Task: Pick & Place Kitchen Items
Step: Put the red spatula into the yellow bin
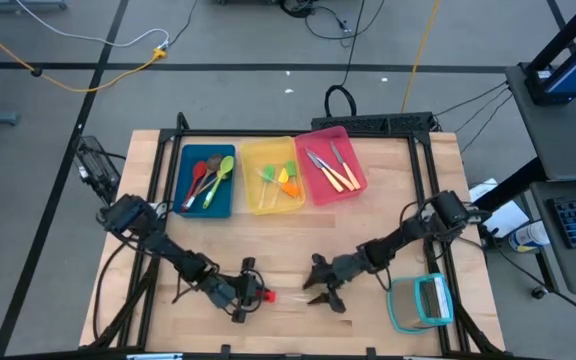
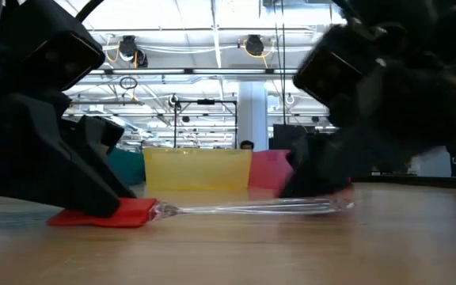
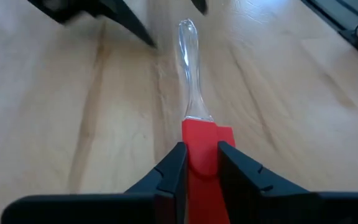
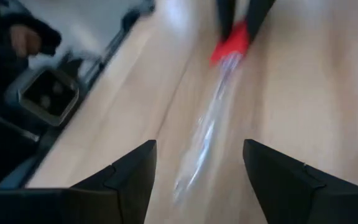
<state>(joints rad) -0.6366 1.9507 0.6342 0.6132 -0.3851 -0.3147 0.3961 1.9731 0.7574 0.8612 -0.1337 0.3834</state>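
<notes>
Across my wooden table (image 1: 278, 240) three bins stand side by side at the far edge: blue bin (image 1: 189, 195), yellow bin (image 1: 258, 205), pink bin (image 1: 320, 190). A teal-framed square object (image 1: 420, 303) lies at the near right corner.

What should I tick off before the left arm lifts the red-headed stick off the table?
1. Left claw closed on the red head of the stick: ok, both fingers press its sides.
2. Stick flat on the table: ok, the clear handle lies along the wood.
3. Right claw out of the way: not ok, it is open, with a finger on each side of the handle's far end.
4. Yellow bin has room: ok, a few sticks inside, floor partly bare.
5. Grip firm enough to hold when lifted: cannot tell.
</notes>
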